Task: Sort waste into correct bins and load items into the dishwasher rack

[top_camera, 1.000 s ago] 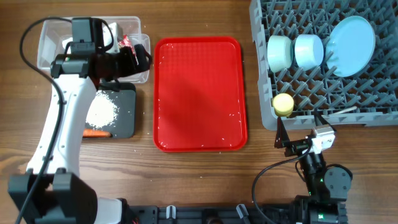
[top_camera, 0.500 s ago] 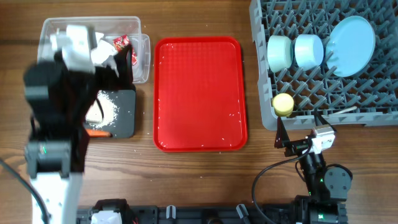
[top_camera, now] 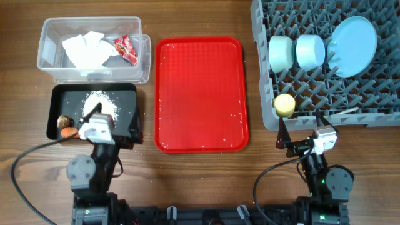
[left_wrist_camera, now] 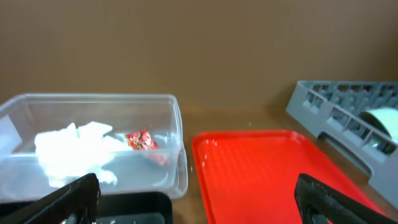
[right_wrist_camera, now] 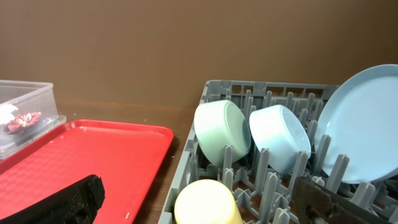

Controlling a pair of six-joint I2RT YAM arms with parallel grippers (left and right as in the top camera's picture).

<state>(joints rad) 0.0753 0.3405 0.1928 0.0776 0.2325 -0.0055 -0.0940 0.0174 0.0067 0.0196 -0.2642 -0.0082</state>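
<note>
The left arm (top_camera: 92,169) has drawn back from the tub (top_camera: 41,44) to the near bench, jaws spread, empty. Tissue (top_camera: 84,50) and wrapper (top_camera: 127,49) lie in the tub. Rice (top_camera: 100,103), carrot (top_camera: 69,132) and lump (top_camera: 63,121) lie in the black tray (top_camera: 125,100). The rack (top_camera: 375,106) is loaded, and the right arm (top_camera: 325,178) has its jaws spread. The task looks finished.

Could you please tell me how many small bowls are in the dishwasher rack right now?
2. The left bowl stands on edge in the rack; the right bowl is close beside it, next to the plate. No others seem hidden.
</note>
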